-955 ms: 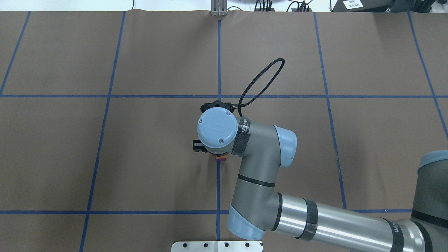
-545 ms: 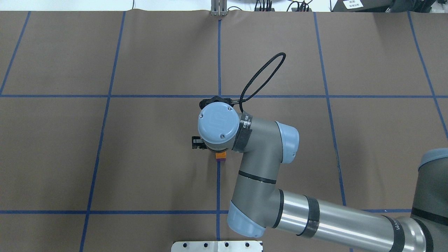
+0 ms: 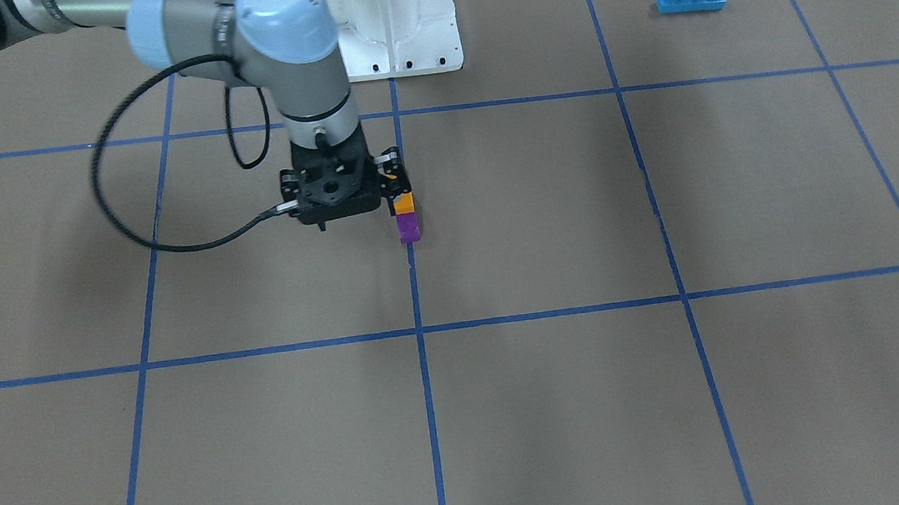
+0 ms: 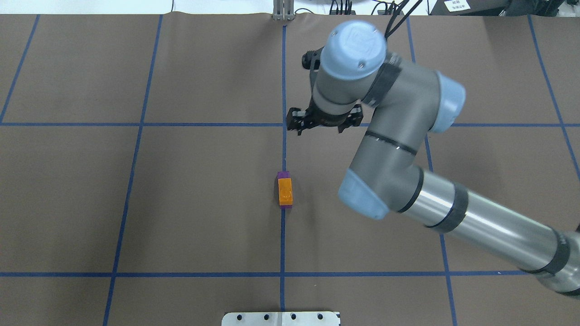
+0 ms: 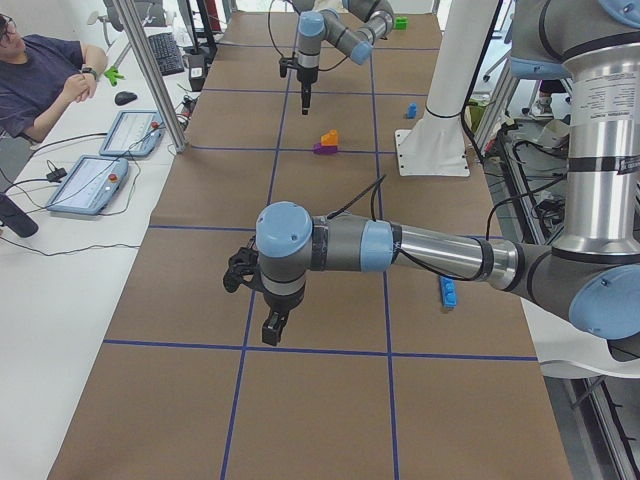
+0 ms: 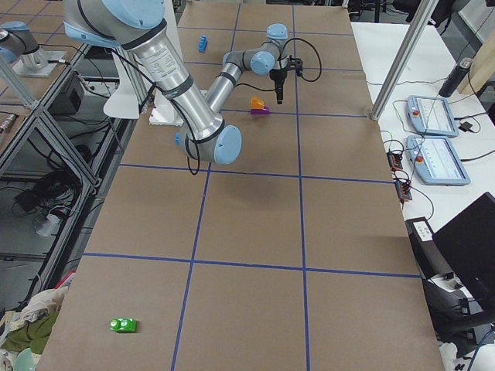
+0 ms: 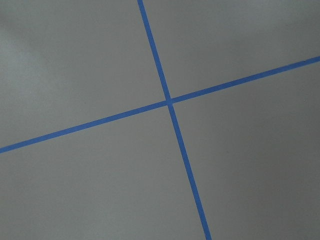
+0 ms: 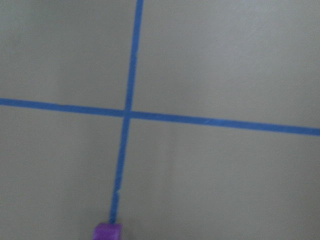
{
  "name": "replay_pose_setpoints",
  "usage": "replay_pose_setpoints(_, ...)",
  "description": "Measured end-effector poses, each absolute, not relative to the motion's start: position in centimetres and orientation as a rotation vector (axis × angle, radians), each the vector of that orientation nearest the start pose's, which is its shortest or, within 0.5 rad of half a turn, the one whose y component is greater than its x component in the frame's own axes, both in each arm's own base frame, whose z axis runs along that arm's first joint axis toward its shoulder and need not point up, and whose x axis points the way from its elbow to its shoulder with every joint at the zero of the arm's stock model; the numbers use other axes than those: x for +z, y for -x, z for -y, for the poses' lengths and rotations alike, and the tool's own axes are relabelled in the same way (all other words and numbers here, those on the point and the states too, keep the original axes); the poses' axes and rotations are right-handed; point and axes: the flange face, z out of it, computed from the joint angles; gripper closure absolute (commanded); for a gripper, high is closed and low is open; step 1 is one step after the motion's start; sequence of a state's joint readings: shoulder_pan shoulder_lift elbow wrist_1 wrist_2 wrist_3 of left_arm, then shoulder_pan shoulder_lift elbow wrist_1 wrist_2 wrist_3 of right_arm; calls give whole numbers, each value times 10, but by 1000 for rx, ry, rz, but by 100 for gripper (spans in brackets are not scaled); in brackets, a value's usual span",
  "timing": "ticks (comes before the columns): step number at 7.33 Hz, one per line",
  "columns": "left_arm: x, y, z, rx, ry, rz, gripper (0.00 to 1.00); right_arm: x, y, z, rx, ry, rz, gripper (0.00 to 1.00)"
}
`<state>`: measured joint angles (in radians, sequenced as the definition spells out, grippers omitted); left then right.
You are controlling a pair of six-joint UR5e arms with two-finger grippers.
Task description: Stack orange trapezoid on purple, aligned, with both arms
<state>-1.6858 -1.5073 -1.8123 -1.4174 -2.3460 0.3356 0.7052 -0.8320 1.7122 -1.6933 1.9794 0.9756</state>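
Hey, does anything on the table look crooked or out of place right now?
Nothing stands out. The orange trapezoid sits on the purple block with their long sides lined up, over the blue tape line. From overhead, only a thin purple edge shows at the far end.

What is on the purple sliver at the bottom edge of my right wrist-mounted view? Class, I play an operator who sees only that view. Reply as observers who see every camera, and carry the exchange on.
Observer: The orange trapezoid sits on top of the purple block.
Operator: Is the right gripper touching that stack?
Observer: No. In the overhead view the right gripper is apart from it, over the table on the stack's far side from the robot.
Operator: Where is the left gripper?
Observer: In the exterior left view the left gripper hangs over the table, well away from the stack.
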Motion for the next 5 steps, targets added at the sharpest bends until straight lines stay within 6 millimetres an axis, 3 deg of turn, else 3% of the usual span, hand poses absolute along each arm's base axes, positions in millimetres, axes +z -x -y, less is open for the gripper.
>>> replay_pose_setpoints(1,591,116,449,214,-186,-754,0,196,391,538,-99,-146,827,0)
replay_pose_setpoints(2,598,116,449,210,-174,-756,0,234,332,564,-151,-160,809,0)
replay_pose_setpoints(4,608,116,448,208,-163,-760,0,315,227,595,-235,-192,753,0)
replay_pose_setpoints(5,611,116,447,209,-170,-758,0,356,178,601,-276,-198,732,0)
